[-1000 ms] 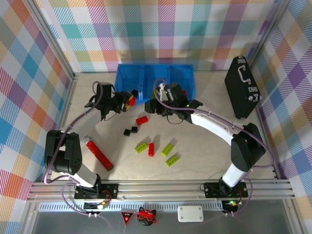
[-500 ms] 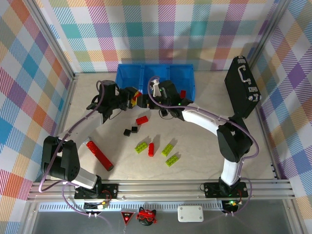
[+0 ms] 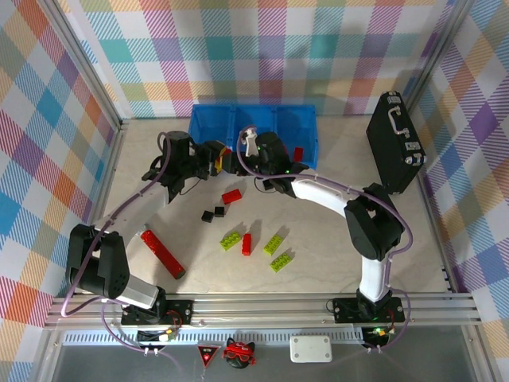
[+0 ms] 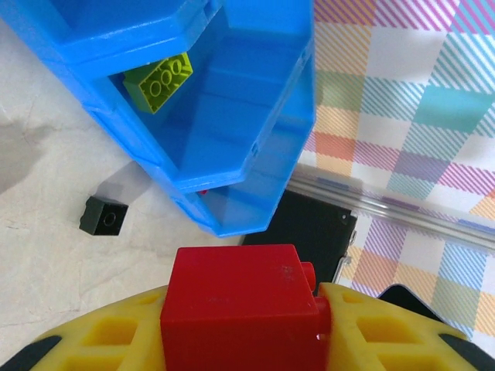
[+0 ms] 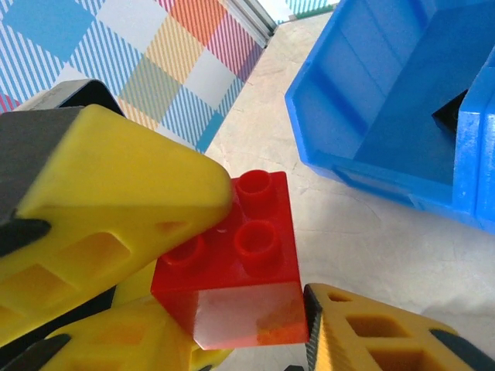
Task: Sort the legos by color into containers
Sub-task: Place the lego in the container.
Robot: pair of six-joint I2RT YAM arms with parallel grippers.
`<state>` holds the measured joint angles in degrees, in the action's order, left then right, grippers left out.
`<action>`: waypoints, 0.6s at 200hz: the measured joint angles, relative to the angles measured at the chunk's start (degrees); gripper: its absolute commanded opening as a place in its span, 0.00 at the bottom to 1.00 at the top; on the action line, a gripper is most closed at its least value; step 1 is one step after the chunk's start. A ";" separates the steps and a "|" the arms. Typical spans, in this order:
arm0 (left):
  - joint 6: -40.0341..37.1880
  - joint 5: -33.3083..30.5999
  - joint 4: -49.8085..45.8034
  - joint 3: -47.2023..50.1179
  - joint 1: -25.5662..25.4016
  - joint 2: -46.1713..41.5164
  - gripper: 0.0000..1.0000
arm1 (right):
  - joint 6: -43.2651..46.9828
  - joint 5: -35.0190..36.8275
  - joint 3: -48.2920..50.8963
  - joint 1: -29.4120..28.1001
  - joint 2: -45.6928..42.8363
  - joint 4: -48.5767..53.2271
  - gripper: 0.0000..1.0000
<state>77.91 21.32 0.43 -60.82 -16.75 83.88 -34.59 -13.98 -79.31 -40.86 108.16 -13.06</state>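
1. Red brick [image 4: 240, 301]: clamped between the yellow fingers [image 4: 139, 317] of the left gripper [image 4: 244, 336], just in front of the blue containers [image 3: 215, 123].
2. Right gripper [image 5: 255, 344]: its fingers [image 5: 387, 332] flank the same brick, one touching a corner; whether it is clamped cannot be told.
3. Lime brick [image 4: 161, 77]: inside one bin.
4. Black brick [image 4: 103, 215]: on the worktop [image 4: 46, 270], near that bin.
5. Loose bricks [image 3: 231, 239]: lime, red and black, scattered nearer the arm bases.

Loose on the near table we count three lime bricks [image 3: 231, 239], two black bricks [image 3: 207, 215] and two red bricks [image 3: 231, 196]; farther back, three joined bins [image 3: 211, 127].
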 measured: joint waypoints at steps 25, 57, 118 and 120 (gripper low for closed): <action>0.26 -0.63 -0.13 0.70 0.00 -0.68 0.55 | 1.20 0.59 0.00 -0.37 -0.02 0.63 0.36; -0.04 -0.61 -0.15 0.70 -0.04 -1.14 0.66 | 2.05 3.08 0.00 -0.17 -0.79 3.48 0.35; -12.09 -1.07 -10.99 -4.11 0.26 -1.42 0.67 | 4.11 5.09 0.35 4.81 -6.25 12.20 0.35; -13.07 -1.18 -11.67 -4.48 0.33 -1.46 0.67 | 4.17 5.11 0.35 5.07 -6.38 12.50 0.35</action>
<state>64.84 20.14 -11.25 -65.30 -16.43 82.41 -30.41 -8.86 -78.96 -35.79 101.78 -0.56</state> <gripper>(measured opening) 0.674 0.354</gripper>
